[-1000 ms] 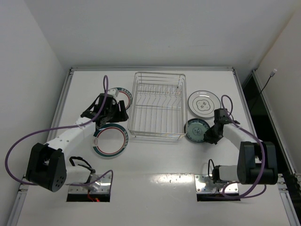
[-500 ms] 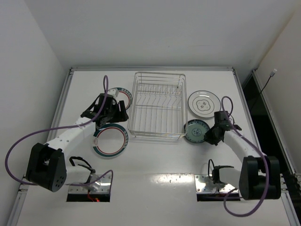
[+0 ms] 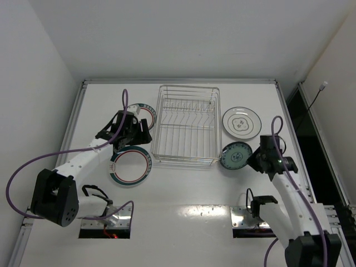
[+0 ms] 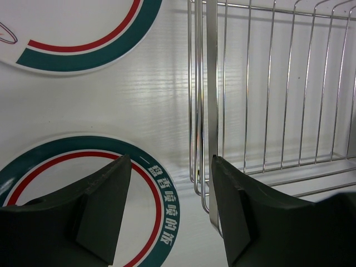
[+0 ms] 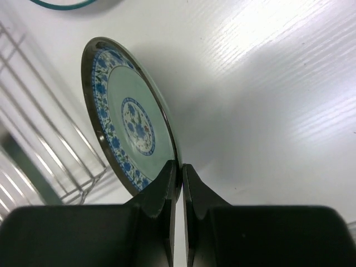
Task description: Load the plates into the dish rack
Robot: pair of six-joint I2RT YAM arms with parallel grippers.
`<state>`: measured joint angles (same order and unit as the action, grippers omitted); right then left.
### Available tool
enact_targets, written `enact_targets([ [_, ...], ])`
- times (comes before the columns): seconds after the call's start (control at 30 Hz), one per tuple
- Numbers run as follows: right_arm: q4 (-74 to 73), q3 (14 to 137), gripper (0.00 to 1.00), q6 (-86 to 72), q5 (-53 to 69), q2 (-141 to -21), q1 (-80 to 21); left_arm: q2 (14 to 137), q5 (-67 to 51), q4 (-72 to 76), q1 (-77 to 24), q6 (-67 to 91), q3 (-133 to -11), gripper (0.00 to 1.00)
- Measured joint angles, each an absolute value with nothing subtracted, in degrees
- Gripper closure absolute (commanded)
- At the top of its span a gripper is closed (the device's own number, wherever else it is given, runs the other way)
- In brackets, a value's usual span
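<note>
My right gripper is shut on the rim of the small teal-blue plate and holds it tilted on edge, lifted off the table, right of the dish rack. The white plate with the thin dark rim lies flat behind it. My left gripper is open and empty, low between two green-and-red rimmed plates: the near one and the far one. The rack's left wall is just beside the right finger.
The table's raised rail runs along the left, back and right edges. The purple cables loop off both arms. The rack's upright prongs stand in a row toward its far end.
My right arm has moved mostly straight up, lifting the teal-blue plate from flat on the table to tilted on edge. The left arm has not moved.
</note>
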<state>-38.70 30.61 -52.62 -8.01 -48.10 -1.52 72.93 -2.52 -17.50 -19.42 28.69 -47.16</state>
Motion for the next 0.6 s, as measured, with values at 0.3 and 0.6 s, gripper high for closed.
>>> enact_targets([
  [0.3, -48.07, 47.16, 1.0, -50.3, -13.04, -43.35, -2.15, 72.93, -2.52, -17.5, -19.42, 28.69, -47.16, 0.43],
  [0.6, -49.36, 72.23, 1.0, -45.74, -23.2, -59.2, -8.93, 72.93, -2.52, -17.52, -19.42, 28.69, -47.16, 0.43],
])
